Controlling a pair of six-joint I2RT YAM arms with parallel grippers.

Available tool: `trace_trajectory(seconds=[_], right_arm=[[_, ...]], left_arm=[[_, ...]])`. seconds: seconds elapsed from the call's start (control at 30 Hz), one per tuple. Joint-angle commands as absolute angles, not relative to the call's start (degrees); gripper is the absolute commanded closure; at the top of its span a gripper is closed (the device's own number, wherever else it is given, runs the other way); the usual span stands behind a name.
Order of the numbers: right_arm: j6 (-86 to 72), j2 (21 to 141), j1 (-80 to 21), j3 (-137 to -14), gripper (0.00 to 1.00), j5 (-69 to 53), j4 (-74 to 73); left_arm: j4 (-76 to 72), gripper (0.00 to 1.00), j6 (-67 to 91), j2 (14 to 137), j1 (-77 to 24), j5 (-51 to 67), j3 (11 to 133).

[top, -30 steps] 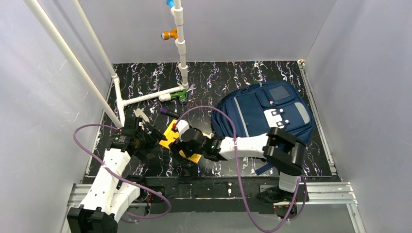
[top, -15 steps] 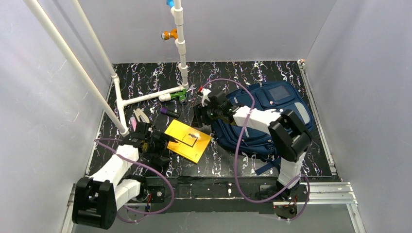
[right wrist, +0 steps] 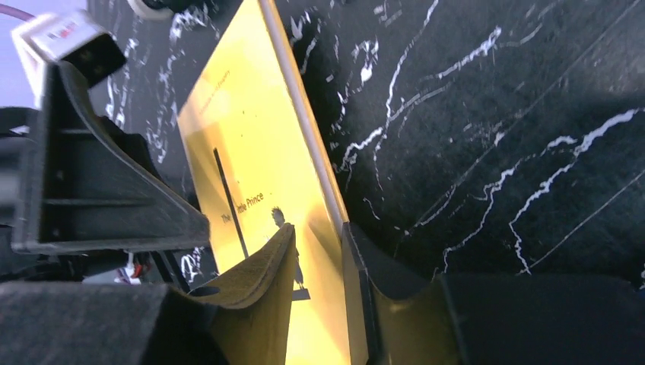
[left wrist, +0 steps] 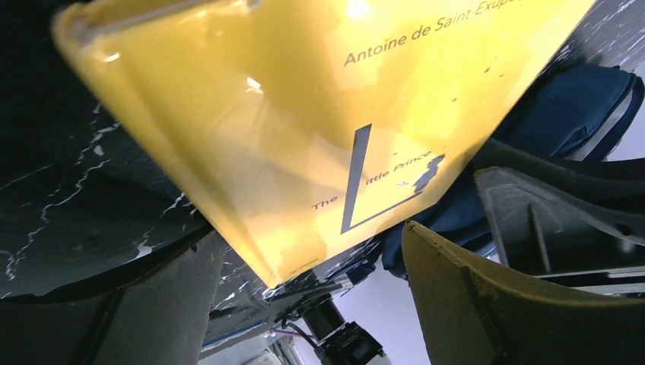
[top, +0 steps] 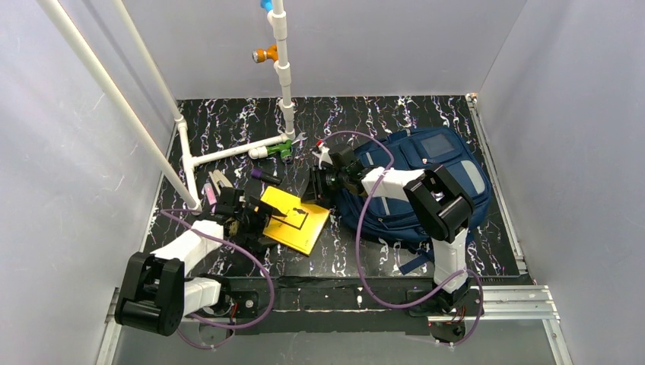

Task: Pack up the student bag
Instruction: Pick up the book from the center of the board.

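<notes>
The navy student bag (top: 426,171) lies flat at the right of the table, and a piece of it shows in the left wrist view (left wrist: 578,114). A yellow book (top: 297,220) titled "The Little Prince" lies on the black marbled tabletop to the left of the bag. My right gripper (top: 314,194) is at the book's far right corner. In the right wrist view it (right wrist: 319,232) is closed narrowly on the book (right wrist: 251,152), one finger on the cover and one against the edge. My left gripper (top: 257,217) stands open at the book's left side. The book's corner (left wrist: 289,114) points into its wide gap (left wrist: 304,281).
A white pipe frame (top: 228,152) with a green fitting (top: 283,148) crosses the back left. A purple marker (top: 262,175) lies just behind the book, and a small pink and grey item (top: 217,182) lies to the left by the pipe's foot. Grey walls enclose the table on three sides.
My right gripper left the book's middle, swung to its far right corner and narrowed its jaws around the edge. My left gripper moved right to the book's left side.
</notes>
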State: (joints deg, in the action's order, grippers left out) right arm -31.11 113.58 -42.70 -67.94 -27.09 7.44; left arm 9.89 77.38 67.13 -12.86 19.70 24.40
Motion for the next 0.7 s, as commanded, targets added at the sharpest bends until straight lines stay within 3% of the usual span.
trace_trajectory(seconds=[0.0, 0.47, 0.53, 0.67], right_arm=[[-39.7, 104.4, -46.2, -65.0, 0.67, -36.9, 16.0], [-35.0, 91.7, -46.0, -57.1, 0.66, -27.7, 6.0], [-33.9, 90.5, -45.6, -56.3, 0.62, -25.9, 4.9], [-22.4, 91.8, -45.4, -63.5, 0.41, -14.7, -9.1]], left_arm=[[4.7, 0.15, 73.6, 72.3, -13.6, 16.1, 21.7], [1.7, 0.15, 75.8, 80.9, -21.9, 15.1, 29.9], [3.2, 0.15, 76.3, 82.8, -23.2, 14.4, 31.3], [7.3, 0.13, 77.8, 81.6, -23.8, 12.1, 29.5]])
